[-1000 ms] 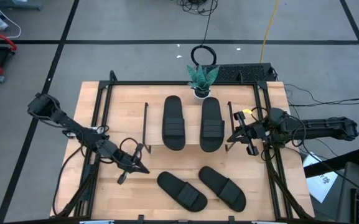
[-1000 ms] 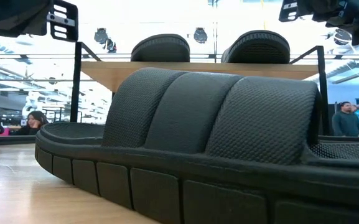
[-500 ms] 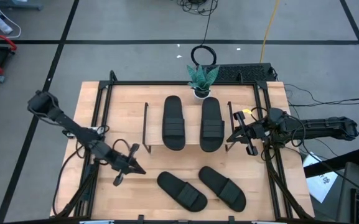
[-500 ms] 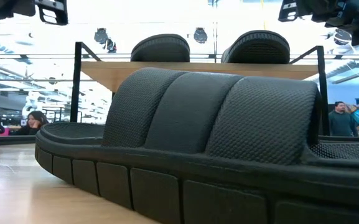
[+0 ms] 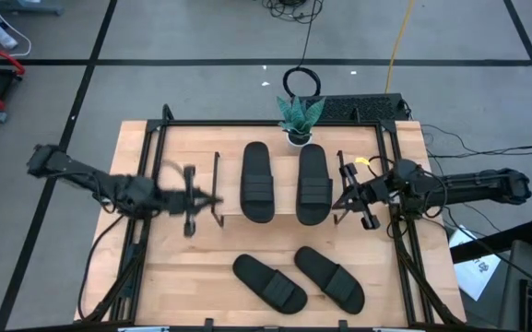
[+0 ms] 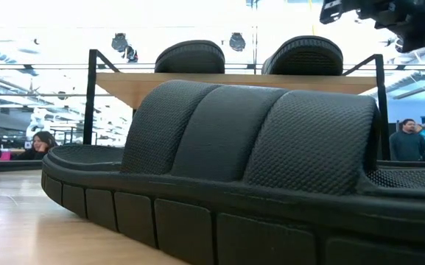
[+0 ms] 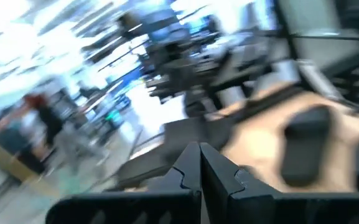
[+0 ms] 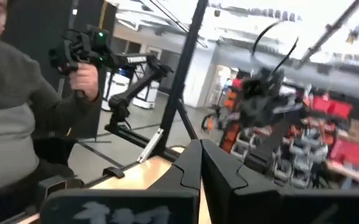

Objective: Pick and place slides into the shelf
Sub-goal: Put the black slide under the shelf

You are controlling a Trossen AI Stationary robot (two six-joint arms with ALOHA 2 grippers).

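The shelf (image 5: 284, 214) stands in the middle of the wooden table (image 5: 404, 277), and two black slides lie side by side on its light board: one slide (image 5: 257, 181) toward the left arm's side, the other slide (image 5: 314, 183) toward the right arm's. In front of the shelf, on the bare tabletop, two more slides rest at a slant, a third slide (image 5: 269, 283) and a fourth slide (image 5: 329, 278) close beside each other. A small potted plant (image 5: 299, 118) sits just behind the shelf. The left gripper (image 5: 192, 199) hangs just outside the shelf's left black frame, blurred in the high view; its wrist view shows the two dark fingers (image 7: 188, 171) pressed together with nothing between them. The right gripper (image 5: 350, 195) hangs just outside the shelf's right frame, its fingers (image 8: 190, 167) likewise closed on nothing. Beyond the table, a person in a grey sweater (image 8: 8, 118) holds a black handle device.
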